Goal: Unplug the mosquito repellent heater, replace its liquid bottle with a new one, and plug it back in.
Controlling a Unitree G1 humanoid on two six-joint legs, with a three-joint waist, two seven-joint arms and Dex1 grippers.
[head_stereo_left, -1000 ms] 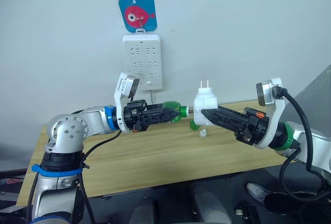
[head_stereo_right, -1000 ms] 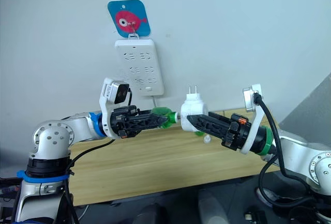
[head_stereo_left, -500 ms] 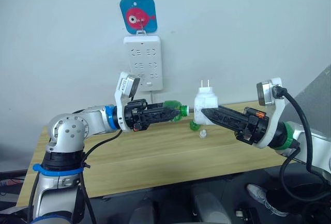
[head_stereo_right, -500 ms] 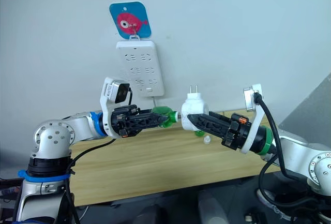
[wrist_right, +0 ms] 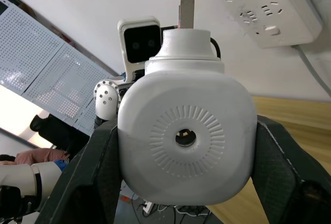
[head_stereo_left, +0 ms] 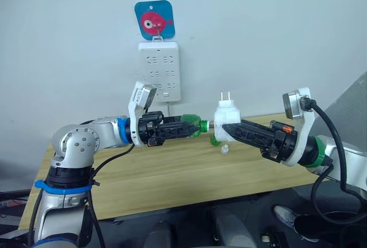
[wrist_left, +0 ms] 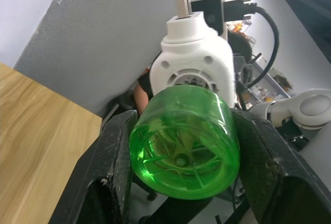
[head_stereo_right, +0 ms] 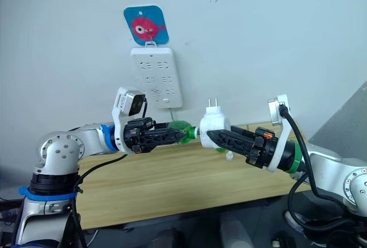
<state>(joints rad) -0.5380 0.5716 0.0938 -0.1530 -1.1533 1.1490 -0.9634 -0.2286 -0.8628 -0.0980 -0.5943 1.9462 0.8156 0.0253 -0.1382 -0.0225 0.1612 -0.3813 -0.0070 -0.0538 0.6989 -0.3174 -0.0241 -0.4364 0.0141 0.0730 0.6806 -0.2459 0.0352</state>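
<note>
My right gripper (head_stereo_left: 225, 126) is shut on the mosquito repellent heater (head_stereo_left: 227, 113), a small white rounded unit held above the table with its two prongs pointing up. The right wrist view shows its round vent hole (wrist_right: 186, 136). My left gripper (head_stereo_left: 189, 128) is shut on a green liquid bottle (head_stereo_left: 194, 125), held level with its neck pointing at the heater's side. In the left wrist view the bottle (wrist_left: 183, 141) sits directly in front of the heater's opening (wrist_left: 196, 58). Whether the neck is inside cannot be told.
A white multi-socket power strip (head_stereo_left: 159, 70) hangs on the wall under a blue fish hook, above the wooden table (head_stereo_left: 172, 168). Another green bottle (head_stereo_left: 215, 139) and a small white cap (head_stereo_left: 225, 148) lie on the table below the heater.
The camera has shifted slightly. The heater has edged a little toward the bottle. Both grippers keep their hold.
</note>
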